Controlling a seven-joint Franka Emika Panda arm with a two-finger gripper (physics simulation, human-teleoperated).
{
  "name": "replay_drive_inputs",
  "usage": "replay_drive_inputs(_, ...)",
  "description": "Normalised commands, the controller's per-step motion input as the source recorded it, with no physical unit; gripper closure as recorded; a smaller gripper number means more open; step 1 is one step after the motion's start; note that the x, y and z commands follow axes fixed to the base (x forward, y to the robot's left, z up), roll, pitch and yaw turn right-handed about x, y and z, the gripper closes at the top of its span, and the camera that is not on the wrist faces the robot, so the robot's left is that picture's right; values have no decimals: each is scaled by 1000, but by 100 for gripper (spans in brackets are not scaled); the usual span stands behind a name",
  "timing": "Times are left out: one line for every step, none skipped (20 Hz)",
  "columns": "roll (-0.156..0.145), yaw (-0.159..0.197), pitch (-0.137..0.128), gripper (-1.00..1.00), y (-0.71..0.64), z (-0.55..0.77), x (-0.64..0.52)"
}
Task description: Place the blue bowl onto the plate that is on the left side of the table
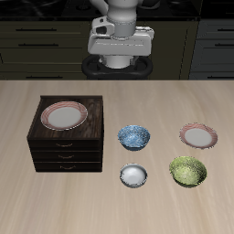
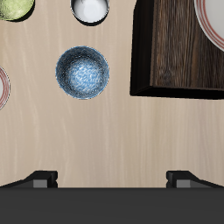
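The blue bowl (image 1: pixel 134 138) (image 2: pixel 82 72), speckled blue and white, sits upright on the table (image 1: pixel 110 206) near its middle. The plate (image 1: pixel 197 136) with a pink-red rim lies flat on the table beside the bowl, on the left side; only its edge (image 2: pixel 3 87) shows in the wrist view. My gripper (image 1: pixel 119 57) (image 2: pixel 112 179) hangs high above the table's back, well apart from the bowl. Its fingers (image 2: pixel 39 179) stand wide apart with nothing between them.
A dark brown drawer cabinet (image 1: pixel 69 137) (image 2: pixel 179 52) stands beside the blue bowl and bears a second identical plate (image 1: pixel 64 115) (image 2: pixel 213 17). A white-grey bowl (image 1: pixel 133 175) (image 2: pixel 90 9) and a yellow-green bowl (image 1: pixel 188 171) (image 2: pixel 13 7) sit nearer the table's front edge.
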Motion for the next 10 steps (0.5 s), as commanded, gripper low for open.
replay_drive_inputs(5, 6, 12, -100, 206, -41, 316)
replay_drive_inputs(37, -16, 19, -100, 81, -24, 218)
replay_drive_inputs(71, -18, 21, -100, 242, -15, 310)
replay_drive_inputs(-21, 2, 11, -100, 109, -2, 322)
replay_drive_inputs(34, -5, 7, -100, 229, 4, 367)
replay_drive_inputs(1, -33, 31, -100, 76, -13, 237)
replay_drive_inputs(26, -20, -26, -100, 167, 50, 279)
replay_drive_inputs(-23, 23, 1, -100, -57, -41, 365)
replay_drive_inputs(10, -53, 68, -100, 51, -43, 328)
replay_drive_inputs(24, 4, -26, -100, 57, 26, 379)
